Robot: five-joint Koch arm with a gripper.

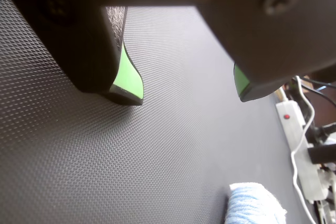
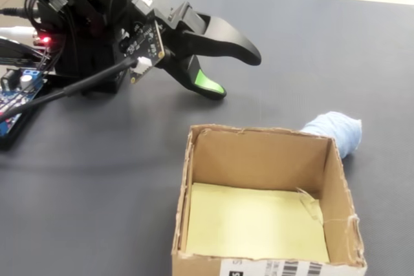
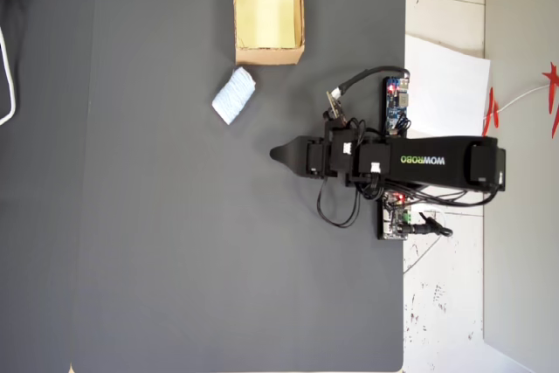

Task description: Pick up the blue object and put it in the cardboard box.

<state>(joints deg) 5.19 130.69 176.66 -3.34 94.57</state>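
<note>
The blue object point(image 1: 254, 203) is a small pale blue-and-white textured roll lying on the dark mat, at the bottom right of the wrist view. In the fixed view the blue object point(image 2: 336, 128) lies just behind the cardboard box point(image 2: 259, 132), near its far right corner. From overhead, the blue object point(image 3: 234, 95) sits below and left of the cardboard box point(image 3: 269, 56), which stands open with a pale yellow floor. My gripper point(image 1: 189, 97) is open, green pads wide apart and nothing between them. It hovers low over bare mat point(image 2: 236, 75), away from the roll point(image 3: 278, 155).
A white power strip point(image 1: 294, 124) with cables lies at the mat's right edge in the wrist view. Circuit boards point(image 3: 397, 107) and wires sit by the arm's base point(image 2: 71, 37). A white sheet point(image 3: 445, 85) lies beside the mat.
</note>
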